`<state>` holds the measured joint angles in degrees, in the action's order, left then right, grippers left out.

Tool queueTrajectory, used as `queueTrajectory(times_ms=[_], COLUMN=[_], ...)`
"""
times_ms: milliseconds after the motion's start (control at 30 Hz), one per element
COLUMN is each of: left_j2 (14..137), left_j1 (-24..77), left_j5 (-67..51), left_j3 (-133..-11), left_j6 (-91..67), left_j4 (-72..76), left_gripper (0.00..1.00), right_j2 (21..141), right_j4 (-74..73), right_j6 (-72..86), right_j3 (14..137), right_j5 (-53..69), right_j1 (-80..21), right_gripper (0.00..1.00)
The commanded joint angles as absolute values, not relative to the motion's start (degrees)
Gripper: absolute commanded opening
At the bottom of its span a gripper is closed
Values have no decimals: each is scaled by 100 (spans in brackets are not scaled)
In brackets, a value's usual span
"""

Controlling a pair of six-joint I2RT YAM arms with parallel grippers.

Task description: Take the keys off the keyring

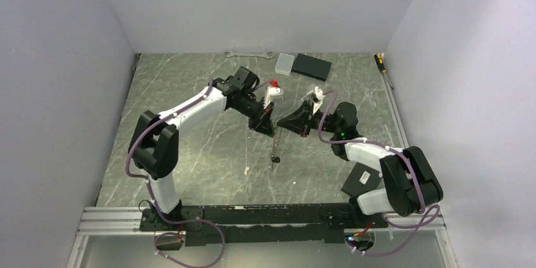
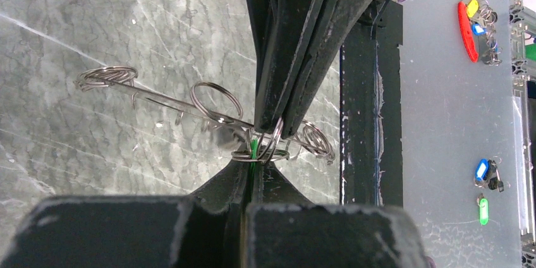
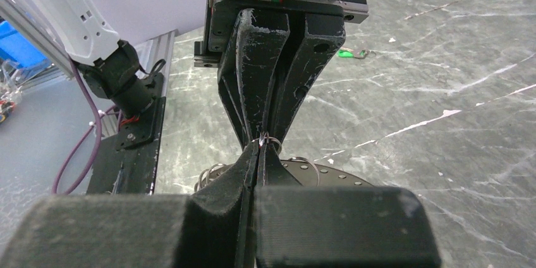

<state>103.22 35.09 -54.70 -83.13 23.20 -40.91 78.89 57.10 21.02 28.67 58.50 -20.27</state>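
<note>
**Keyring** [image 2: 158, 97]: flat, round-edged grey metal plate with several small coiled loops through holes along its rim. It is rigid and lifted clear of the table at mid-table. One loop is pinched in the closed tips of the right gripper [image 1: 284, 126]. In the top view the rest hangs toward the near side. A small dark piece [image 1: 275, 159] sits at its lower end; whether this is the black-headed key cannot be told.

**First green key** [image 2: 254, 148]: only a bright green sliver shows, clamped in the closed seam of the left gripper [image 1: 270, 127] and touching a loop.

**Second green key** [image 3: 351, 54]: lies flat on the table, well apart from the keyring.
</note>
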Motion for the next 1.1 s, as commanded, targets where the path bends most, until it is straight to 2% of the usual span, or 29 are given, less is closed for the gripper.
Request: queueTrajectory(times_ms=[0, 333, 500, 667, 800, 867, 967, 1067], left_j2=[10389, 10388, 10163, 9958, 9869, 9861, 9876, 9928], left_j1=[3576, 3604, 3480, 3276, 3244, 3243, 3243, 3260], left_j5=[-5552, -5562, -5309, -5123, -4915, -4934, -5007, -4961], left_j3=[-8328, -8351, -8684, -9068, -9306, -9421, -9542, -9677], left_j6=[2171, 2132, 2471, 2777, 2926, 2918, 2893, 3037], left_j4=[-3871, -3884, -4377, -4834, -5047, -5092, -5108, -5251], left_gripper=[0, 0, 0, 0, 0, 0, 0, 0], right_j2=[7809, 7814, 7840, 7808, 7792, 7806, 7807, 7780], right_j4=[6371, 6145, 5331, 5334, 4772, 4612, 4511, 4306], right_j6=[2201, 2101, 1585, 1581, 1282, 1186, 1147, 1070], right_j3=[2918, 2933, 3048, 3068, 3232, 3251, 3261, 3340], right_j5=[5827, 5869, 6108, 6157, 6203, 6260, 6311, 6420], right_j1=[-2004, -1983, -1864, -1750, -1749, -1749, -1749, -1756], right_gripper=[0, 0, 0, 0, 0, 10, 16, 31])
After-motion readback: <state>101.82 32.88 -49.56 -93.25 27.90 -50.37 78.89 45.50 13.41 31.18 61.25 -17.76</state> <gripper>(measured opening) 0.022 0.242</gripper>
